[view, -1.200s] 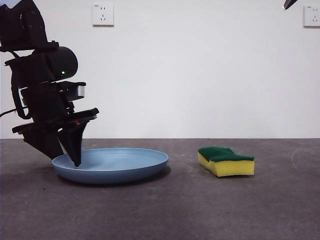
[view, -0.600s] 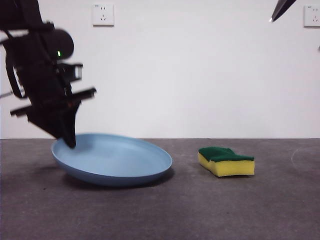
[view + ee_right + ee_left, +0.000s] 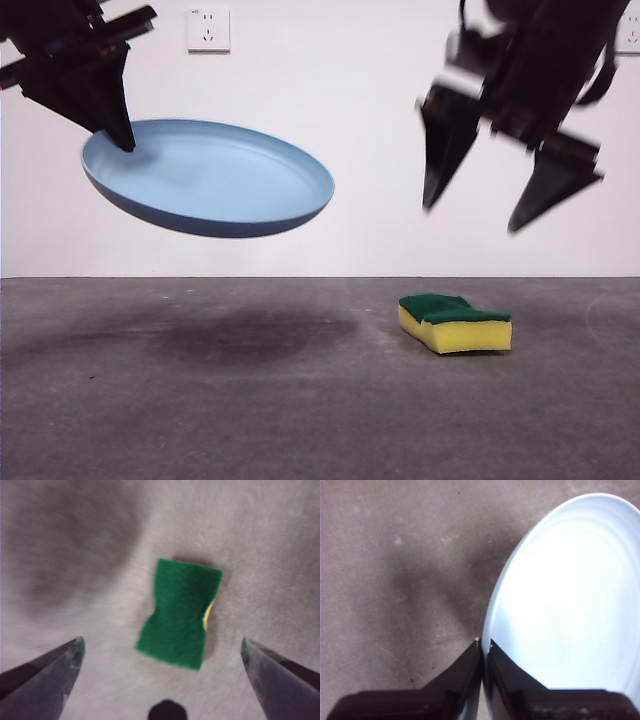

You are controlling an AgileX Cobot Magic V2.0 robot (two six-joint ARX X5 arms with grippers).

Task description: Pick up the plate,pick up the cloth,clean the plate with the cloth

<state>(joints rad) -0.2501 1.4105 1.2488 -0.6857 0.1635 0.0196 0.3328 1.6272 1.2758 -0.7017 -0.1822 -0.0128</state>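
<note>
The light-blue plate (image 3: 215,180) hangs tilted in the air at the upper left, well above the table. My left gripper (image 3: 122,140) is shut on its left rim; in the left wrist view the two jaws pinch the plate (image 3: 570,595) at its edge, left gripper (image 3: 483,642). The cloth (image 3: 455,322), a yellow sponge with a green top, lies on the table at the right. My right gripper (image 3: 470,215) hangs open above it. The right wrist view has the cloth (image 3: 180,612) between the spread jaws of the right gripper (image 3: 160,647), some way below.
The grey table (image 3: 300,400) carries the plate's shadow at the left. Two wall sockets sit on the white wall, one (image 3: 208,28) above the plate.
The left gripper lifted the plate from a tilt on the table to fully off it, high at the upper left. The right arm dropped from the top corner to above the cloth.
</note>
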